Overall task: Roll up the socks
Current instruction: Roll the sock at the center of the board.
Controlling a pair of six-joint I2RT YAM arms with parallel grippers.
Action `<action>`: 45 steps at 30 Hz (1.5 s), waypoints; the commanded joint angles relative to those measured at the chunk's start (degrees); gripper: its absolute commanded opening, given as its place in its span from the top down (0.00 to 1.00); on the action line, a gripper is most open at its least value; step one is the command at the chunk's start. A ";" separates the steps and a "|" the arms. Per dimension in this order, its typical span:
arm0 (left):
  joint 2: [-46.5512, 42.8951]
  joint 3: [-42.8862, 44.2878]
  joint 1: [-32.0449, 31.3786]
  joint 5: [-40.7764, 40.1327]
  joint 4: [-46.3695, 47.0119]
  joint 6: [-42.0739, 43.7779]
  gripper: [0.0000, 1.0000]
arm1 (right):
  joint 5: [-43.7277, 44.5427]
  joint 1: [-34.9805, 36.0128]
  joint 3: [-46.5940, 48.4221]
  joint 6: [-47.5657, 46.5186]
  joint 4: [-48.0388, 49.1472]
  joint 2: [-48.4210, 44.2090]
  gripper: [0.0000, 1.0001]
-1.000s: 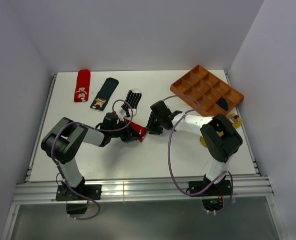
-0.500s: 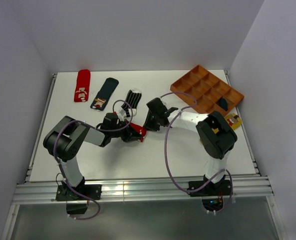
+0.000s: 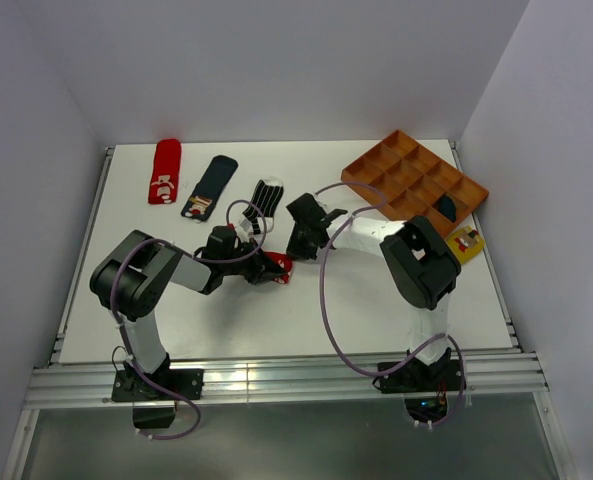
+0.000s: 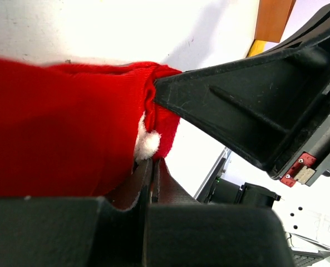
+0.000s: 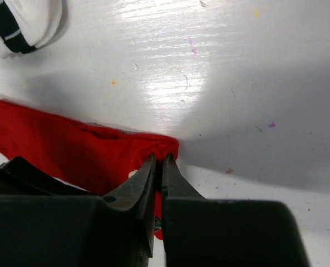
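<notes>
The right gripper (image 5: 159,160) has slid onto the red sock (image 5: 59,143), pinching its end; the left gripper (image 4: 152,166) clamps it too (probably anchoring the roll).

The white table (image 3: 226,320) bears a red sock (image 3: 164,171), patched navy sock (image 3: 209,187), striped sock (image 3: 267,198) and orange tray (image 3: 368,154).

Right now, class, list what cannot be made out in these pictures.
Top view: red sock mostly covered by the left claw and right claw.
Left wrist: its length cut off by the frame's left edge.
Top view: dark item in the tray too small to identify.
</notes>
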 commanded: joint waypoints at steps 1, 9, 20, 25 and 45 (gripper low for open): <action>1.23 -1.48 -0.23 -0.93 -3.20 0.96 1.00 | 5.39 1.18 2.87 -2.04 -5.48 3.82 1.00; -7.01 -0.34 -0.40 -8.30 -13.11 6.14 0.66 | 9.89 1.44 5.68 -3.36 -10.49 3.38 1.00; -18.46 6.43 -10.66 -32.66 -31.23 19.14 0.53 | 11.12 2.94 10.70 -3.97 -14.18 6.28 1.00; -18.72 7.14 -17.45 -47.15 -29.84 24.86 0.51 | 10.33 3.20 11.14 -3.88 -13.84 6.81 1.00; -8.00 14.08 -28.44 -62.99 -28.16 33.75 0.53 | 8.22 3.47 11.23 -4.41 -13.05 7.34 1.00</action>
